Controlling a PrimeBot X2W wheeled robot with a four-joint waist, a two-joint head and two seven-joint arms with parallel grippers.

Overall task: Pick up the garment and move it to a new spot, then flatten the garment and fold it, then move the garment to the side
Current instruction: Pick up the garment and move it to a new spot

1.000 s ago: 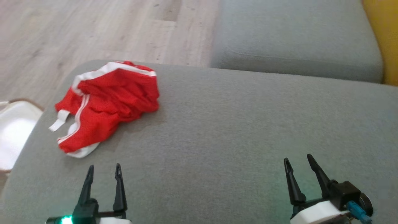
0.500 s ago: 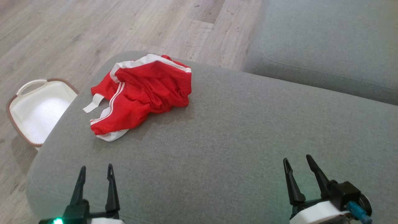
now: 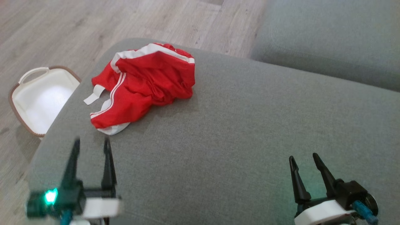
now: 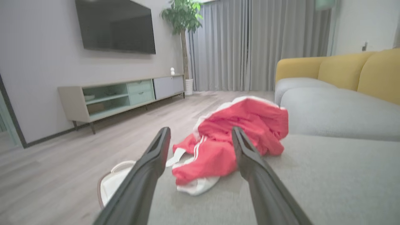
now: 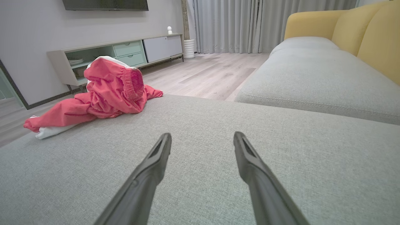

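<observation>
Garment (image 3: 143,84) lies crumpled at the far left of the grey cushion (image 3: 234,140) — left gripper (image 3: 92,142) near it, right gripper (image 3: 303,157) well apart, both spread, holding nothing.

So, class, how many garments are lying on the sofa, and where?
1. The red garment with white stripes lies crumpled near the far left corner of the grey seat cushion, ahead of the open left gripper. Another could be hidden beneath it.
</observation>
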